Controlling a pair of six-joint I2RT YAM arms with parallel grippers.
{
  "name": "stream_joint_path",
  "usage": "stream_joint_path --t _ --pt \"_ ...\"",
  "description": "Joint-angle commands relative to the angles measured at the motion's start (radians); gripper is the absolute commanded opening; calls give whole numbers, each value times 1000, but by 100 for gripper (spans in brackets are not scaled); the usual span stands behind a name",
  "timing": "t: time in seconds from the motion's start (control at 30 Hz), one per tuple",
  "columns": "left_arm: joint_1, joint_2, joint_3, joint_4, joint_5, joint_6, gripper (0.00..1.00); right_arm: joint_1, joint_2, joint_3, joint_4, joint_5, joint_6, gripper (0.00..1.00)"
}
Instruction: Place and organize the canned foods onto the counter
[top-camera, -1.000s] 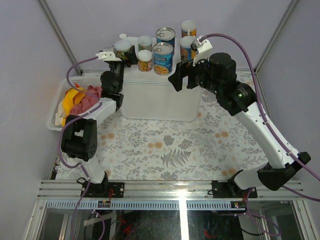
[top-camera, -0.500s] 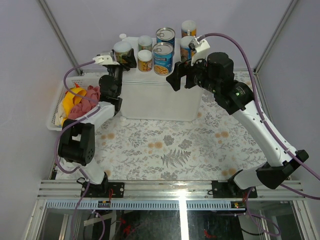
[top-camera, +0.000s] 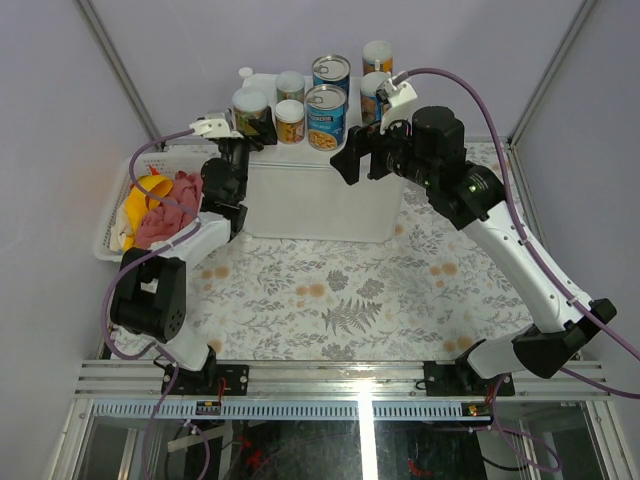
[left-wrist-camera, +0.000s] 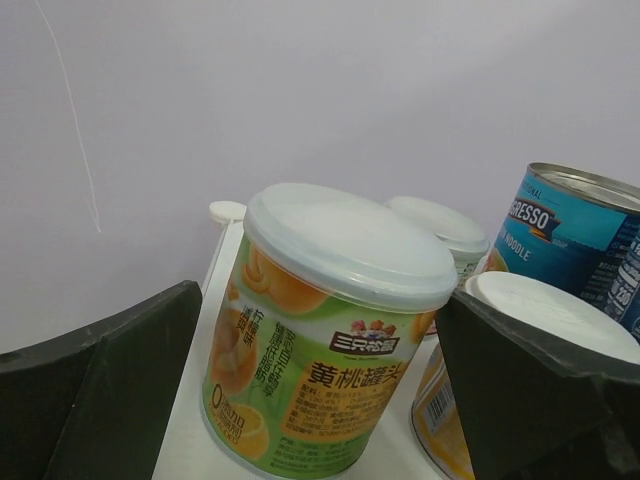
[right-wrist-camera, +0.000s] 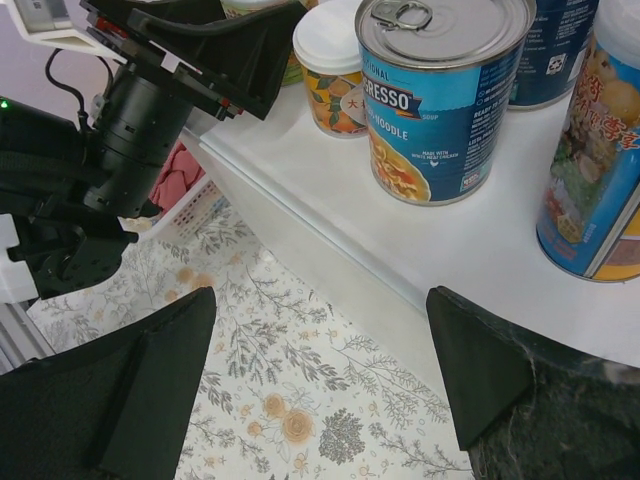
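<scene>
Left gripper (left-wrist-camera: 320, 300) gapes wide around the peach jar (top-camera: 250, 103) on the counter (top-camera: 320, 205), apparently gripping nothing, so back straight out toward 7 o'clock without nudging it.

The left end effector (top-camera: 262, 128) now sits drawn back from the peach jar (top-camera: 250, 104), jaws spread wider. The right end effector (top-camera: 361, 164) has edged slightly left.

Pale lilac walls (top-camera: 50, 120) on the left, far and right sides of the table (top-camera: 300, 335). Slanting grey metal left post (top-camera: 115, 62) and right post (top-camera: 548, 70) at the far corners. Tabletop under a white cloth (top-camera: 430, 290) printed with grey ferns and orange blossoms. Aluminium rails (top-camera: 330, 378) along the near edge. Below them, a dark glossy panel (top-camera: 290, 450) with a bright vertical light streak (top-camera: 367, 440).
</scene>
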Motion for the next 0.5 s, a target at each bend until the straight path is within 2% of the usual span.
stream_joint_path --t 0.0,0.47 --pt "-13 -60 -22 58 -66 14 100 -8 -41 -2 60 -26 18 93" --pt "-27 -134 -57 14 -46 10 100 -8 -58 -38 82 -50 40 93"
